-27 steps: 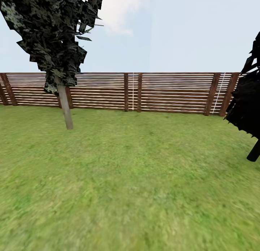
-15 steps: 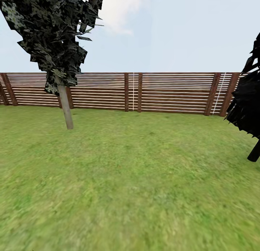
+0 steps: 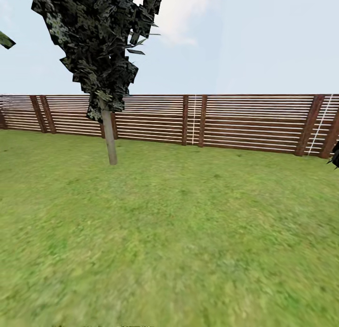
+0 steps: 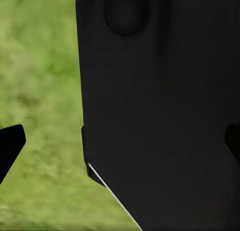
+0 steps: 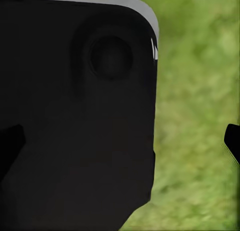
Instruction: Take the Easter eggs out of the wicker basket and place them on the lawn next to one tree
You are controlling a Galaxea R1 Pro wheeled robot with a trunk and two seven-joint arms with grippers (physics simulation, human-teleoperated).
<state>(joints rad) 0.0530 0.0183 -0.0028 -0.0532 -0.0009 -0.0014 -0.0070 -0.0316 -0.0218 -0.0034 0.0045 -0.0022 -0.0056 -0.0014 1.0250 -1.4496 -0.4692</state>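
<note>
While robot in transit over mottled green lawn (image 3: 179, 242), thin-trunked dark-leaved tree (image 3: 109, 138) ahead; basket search pending; both grippers' opening indeterminable.

My head camera has turned left since a moment ago, so everything slides right: the thin-trunked dark tree (image 3: 109, 137) now sits nearer the middle, the black-leaved tree (image 3: 335, 156) shrinks to a sliver at the right edge, more wooden fence (image 3: 245, 124) appears at left, and a leaf tip (image 3: 5, 39) enters upper left
</note>
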